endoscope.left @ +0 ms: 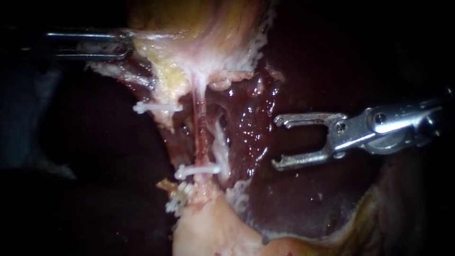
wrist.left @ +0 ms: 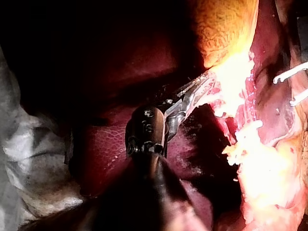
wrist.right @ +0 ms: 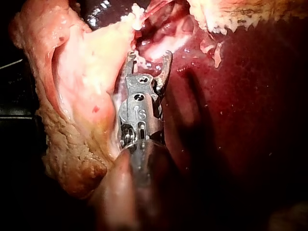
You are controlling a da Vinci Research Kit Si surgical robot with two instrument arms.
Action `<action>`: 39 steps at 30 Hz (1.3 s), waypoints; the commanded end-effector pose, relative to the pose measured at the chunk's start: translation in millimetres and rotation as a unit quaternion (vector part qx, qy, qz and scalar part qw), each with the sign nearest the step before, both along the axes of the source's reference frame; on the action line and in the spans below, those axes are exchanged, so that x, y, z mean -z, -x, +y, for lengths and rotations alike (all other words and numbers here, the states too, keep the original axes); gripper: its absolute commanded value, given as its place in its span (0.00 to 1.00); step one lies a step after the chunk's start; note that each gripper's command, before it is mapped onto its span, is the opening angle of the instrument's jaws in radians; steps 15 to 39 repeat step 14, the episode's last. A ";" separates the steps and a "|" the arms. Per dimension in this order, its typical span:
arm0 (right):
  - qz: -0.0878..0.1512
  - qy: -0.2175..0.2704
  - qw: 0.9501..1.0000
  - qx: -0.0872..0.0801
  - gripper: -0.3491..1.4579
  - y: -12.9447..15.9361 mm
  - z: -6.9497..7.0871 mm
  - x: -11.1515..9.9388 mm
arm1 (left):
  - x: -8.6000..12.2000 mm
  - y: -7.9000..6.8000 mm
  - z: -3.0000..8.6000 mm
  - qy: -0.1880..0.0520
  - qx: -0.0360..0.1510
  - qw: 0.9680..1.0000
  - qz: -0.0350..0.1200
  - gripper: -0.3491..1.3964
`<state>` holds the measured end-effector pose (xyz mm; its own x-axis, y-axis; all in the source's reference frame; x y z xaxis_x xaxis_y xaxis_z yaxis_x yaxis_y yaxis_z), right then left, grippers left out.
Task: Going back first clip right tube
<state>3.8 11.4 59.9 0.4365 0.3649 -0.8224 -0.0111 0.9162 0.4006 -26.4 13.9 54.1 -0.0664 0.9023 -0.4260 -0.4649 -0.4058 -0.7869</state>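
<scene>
A thin pink tube (endoscope.left: 199, 128) runs down from the pale gallbladder (endoscope.left: 204, 28). One white clip (endoscope.left: 197, 170) crosses its lower end. Another white clip (endoscope.left: 156, 108) sits higher, on tissue to its left, and a third (endoscope.left: 178, 199) lies lower left. To the tube's right, my right instrument (endoscope.left: 276, 143) hangs over dark liver with its jaws wide open and empty, apart from the tube. The right wrist view shows the same open jaws (wrist.right: 149, 57) just short of pale tissue. My left instrument (endoscope.left: 129, 45) is shut on the gallbladder's edge, as the left wrist view (wrist.left: 208, 81) also shows.
Wet dark red liver (endoscope.left: 294, 199) fills the right and lower right. A pale fatty mass (endoscope.left: 208, 232) lies below the clips. A white strand (endoscope.left: 219, 148) runs beside the tube. Two white clips (wrist.left: 288, 74) show beyond the left instrument's jaws.
</scene>
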 end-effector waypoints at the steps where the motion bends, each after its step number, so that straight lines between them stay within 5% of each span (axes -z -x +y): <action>1: 0.000 0.000 1.000 0.000 0.47 0.0 0.0 0.0 | -0.3 0.3 -0.1 0.000 -0.002 1.000 0.003 0.00; 7: 0.000 0.000 1.000 0.000 0.47 0.0 0.0 0.0 | -1.7 1.5 -0.9 0.002 -0.008 1.000 0.003 0.00; 39: 0.000 0.000 1.000 0.000 0.47 -0.1 0.0 0.0 | -1.6 1.2 -0.8 0.001 -0.009 1.000 0.002 0.00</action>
